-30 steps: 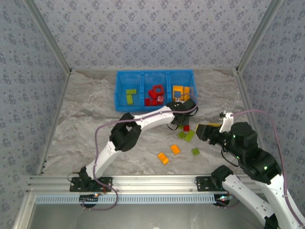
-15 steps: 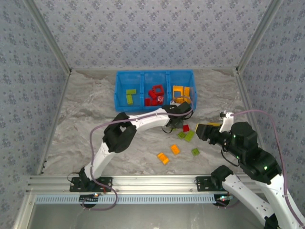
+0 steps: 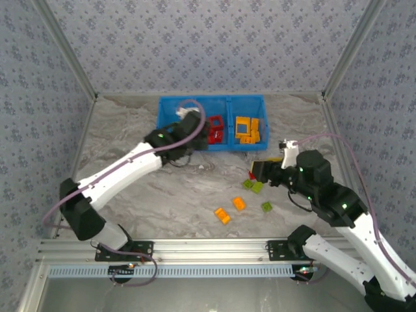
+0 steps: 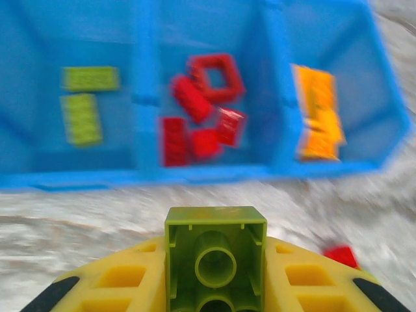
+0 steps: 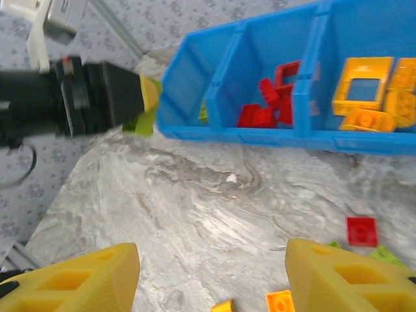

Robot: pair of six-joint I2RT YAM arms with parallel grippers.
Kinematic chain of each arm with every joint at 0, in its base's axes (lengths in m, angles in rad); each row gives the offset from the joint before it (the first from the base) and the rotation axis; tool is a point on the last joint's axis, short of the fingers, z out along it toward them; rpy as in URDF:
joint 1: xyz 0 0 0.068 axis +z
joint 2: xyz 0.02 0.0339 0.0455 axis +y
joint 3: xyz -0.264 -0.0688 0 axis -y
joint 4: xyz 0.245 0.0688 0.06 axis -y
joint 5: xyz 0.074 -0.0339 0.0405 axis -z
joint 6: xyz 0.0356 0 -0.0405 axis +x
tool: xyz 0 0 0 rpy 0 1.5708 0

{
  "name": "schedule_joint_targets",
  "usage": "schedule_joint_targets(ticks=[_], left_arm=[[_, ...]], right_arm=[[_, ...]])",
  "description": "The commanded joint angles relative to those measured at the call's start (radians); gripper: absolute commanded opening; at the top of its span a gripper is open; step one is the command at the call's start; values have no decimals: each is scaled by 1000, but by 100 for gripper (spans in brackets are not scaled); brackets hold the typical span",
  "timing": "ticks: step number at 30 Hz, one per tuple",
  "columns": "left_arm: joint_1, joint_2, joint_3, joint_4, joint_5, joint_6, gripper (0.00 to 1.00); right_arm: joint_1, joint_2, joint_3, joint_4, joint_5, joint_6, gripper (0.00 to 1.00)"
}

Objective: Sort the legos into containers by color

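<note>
Legos lie in two groups: loose on the marbled table (image 3: 130, 195) and sorted in the blue bin (image 4: 214, 174) at the far side. Nearest the arm bases, two orange bricks (image 3: 222, 215) sit close together with a single green brick (image 3: 266, 207) just to their right. A little farther off, a pair of green bricks (image 3: 253, 186) lies touching, and a small red brick (image 5: 361, 231) sits just beyond them. The right gripper (image 5: 211, 260) hangs above this cluster, its yellow fingers (image 5: 344, 273) spread wide with nothing between them. Farther on and to the left, the left gripper (image 4: 216, 286) is clamped on a lime green brick (image 4: 216, 244), hollow underside facing its wrist camera, held just in front of the bin's near wall toward its left end. In the bin beyond, the left compartment holds two green pieces (image 4: 83, 117), the middle one a heap of red pieces (image 4: 201, 114), among them a hollow frame, and the right one orange pieces (image 4: 318, 120).
</note>
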Motion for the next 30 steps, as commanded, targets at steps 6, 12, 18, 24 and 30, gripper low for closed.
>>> schedule_joint_targets(ticks=[6, 12, 18, 24, 30], left_arm=[[349, 203, 37, 109, 291, 97, 31], [426, 438, 190, 137, 404, 88, 32], [442, 594, 339, 86, 443, 86, 33], [452, 677, 394, 50, 460, 72, 36], [455, 683, 376, 50, 448, 69, 41]], right_arm=[[174, 134, 2, 194, 82, -10, 63], [221, 155, -23, 217, 111, 7, 63], [224, 148, -38, 205, 121, 11, 63], [219, 161, -41, 208, 119, 8, 63], [221, 156, -47, 238, 108, -9, 63]])
